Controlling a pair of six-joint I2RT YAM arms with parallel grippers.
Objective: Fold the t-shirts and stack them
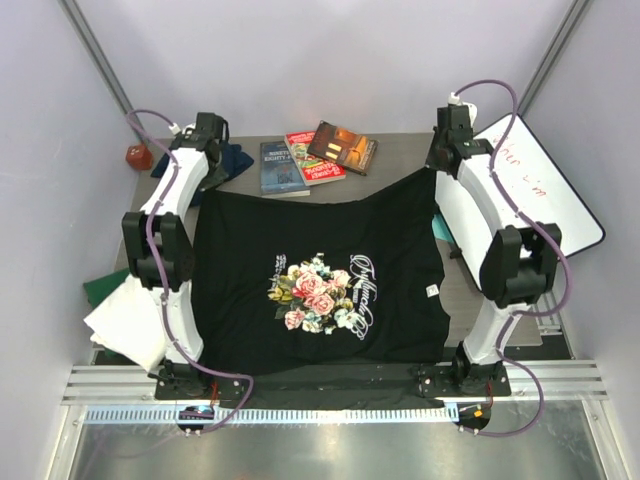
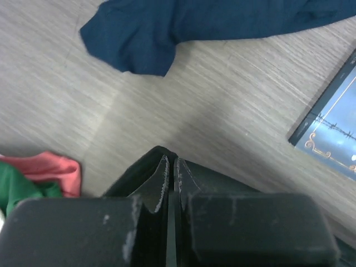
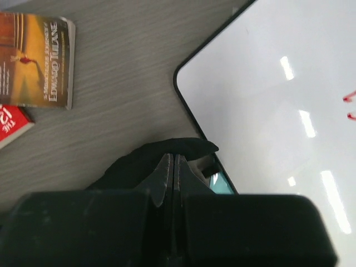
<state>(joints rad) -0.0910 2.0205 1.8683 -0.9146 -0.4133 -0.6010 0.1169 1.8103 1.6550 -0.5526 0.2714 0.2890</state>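
The large black t-shirt [image 1: 320, 270] with the rose print hangs with its far edge held up off the table, print up. My left gripper [image 1: 203, 188] is shut on its far left corner, and the black cloth [image 2: 139, 172] shows around the closed jaws [image 2: 170, 167]. My right gripper [image 1: 437, 172] is shut on its far right corner [image 3: 144, 161], with the jaws [image 3: 173, 162] closed. The navy shirt [image 1: 236, 158] lies crumpled behind the left arm and also shows in the left wrist view [image 2: 194, 28]. Folded white [image 1: 125, 322] and green [image 1: 101, 288] shirts lie at the left edge.
Three books [image 1: 318, 155] lie at the back of the table; two show in the right wrist view [image 3: 33, 61]. A whiteboard [image 1: 540, 190] lies at the right, close to the right gripper [image 3: 289, 100]. A red object [image 1: 138, 157] sits at the back left. Pink cloth [image 2: 53, 169] lies near the left gripper.
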